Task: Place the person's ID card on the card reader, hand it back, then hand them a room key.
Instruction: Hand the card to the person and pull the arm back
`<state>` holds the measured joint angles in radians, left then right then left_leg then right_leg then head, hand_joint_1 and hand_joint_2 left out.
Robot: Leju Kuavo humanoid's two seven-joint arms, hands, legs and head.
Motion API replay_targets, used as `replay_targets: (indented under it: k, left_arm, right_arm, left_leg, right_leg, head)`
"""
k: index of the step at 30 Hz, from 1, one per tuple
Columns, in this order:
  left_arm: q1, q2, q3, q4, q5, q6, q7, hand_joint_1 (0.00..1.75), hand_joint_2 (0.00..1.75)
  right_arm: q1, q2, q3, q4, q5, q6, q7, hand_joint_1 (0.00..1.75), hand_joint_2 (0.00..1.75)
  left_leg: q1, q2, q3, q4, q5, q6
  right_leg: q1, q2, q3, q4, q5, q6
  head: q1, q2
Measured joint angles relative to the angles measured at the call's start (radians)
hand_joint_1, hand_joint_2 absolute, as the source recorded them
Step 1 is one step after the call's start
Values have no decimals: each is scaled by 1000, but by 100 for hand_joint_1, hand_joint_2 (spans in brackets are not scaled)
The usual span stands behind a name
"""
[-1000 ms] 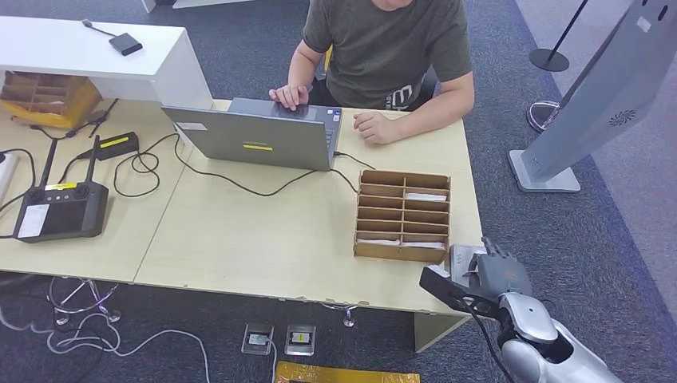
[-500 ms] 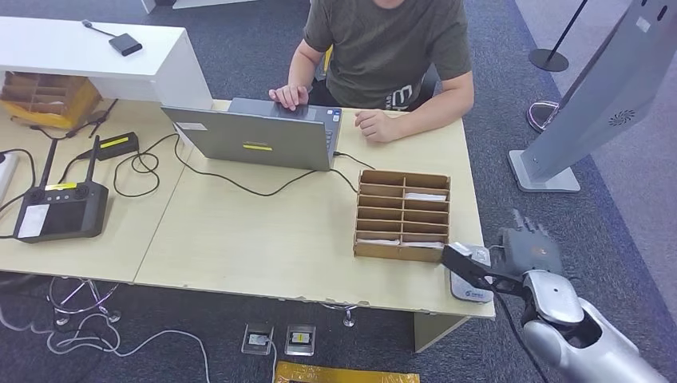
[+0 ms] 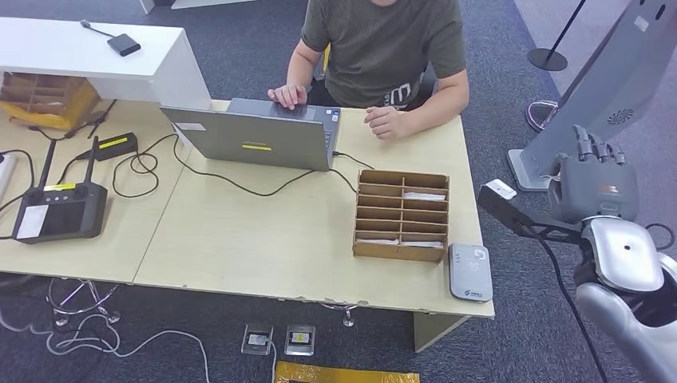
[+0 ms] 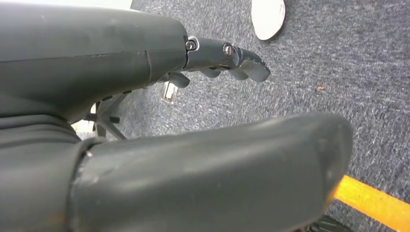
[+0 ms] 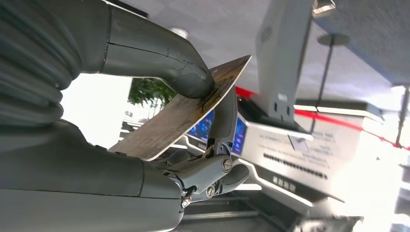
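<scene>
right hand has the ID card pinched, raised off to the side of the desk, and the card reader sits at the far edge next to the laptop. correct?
One thing is wrong: the card reader sits at the desk's near right corner, beside the wooden organizer, not by the laptop. The head view shows it. The right hand does pinch the ID card, raised beside the desk.

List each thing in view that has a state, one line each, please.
ID card: pinched in right hand, lifted off the table
Card reader: bare, flat on the table corner
Left hand: empty, fingers open, over the floor
Laptop: open
Card rack: upright, a few cards inside
</scene>
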<state>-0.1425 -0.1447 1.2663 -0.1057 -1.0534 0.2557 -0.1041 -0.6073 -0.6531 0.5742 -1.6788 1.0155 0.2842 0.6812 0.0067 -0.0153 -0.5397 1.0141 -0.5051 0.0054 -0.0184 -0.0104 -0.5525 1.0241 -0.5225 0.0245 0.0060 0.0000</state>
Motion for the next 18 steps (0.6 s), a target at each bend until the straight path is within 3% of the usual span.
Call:
replay_targets:
  k: [6,18]
  left_arm:
    - [-3,-6,0,0,5,33,-2,0,0]
    - [-7,-14,1,0,24,84,-10,0,0]
  right_arm:
    - [-61,57,67,-17,1,-79,-16,175,175]
    - [-117,242,220,110,14,-251,-142,175,175]
  left_leg:
    - [0,0,-1,0,0,0]
    - [0,-1,-1,0,0,0]
  right_leg:
    - [0,0,0,0,0,0]
    - [0,-1,0,0,0,0]
  head:
    - [0,0]
    - [0,0]
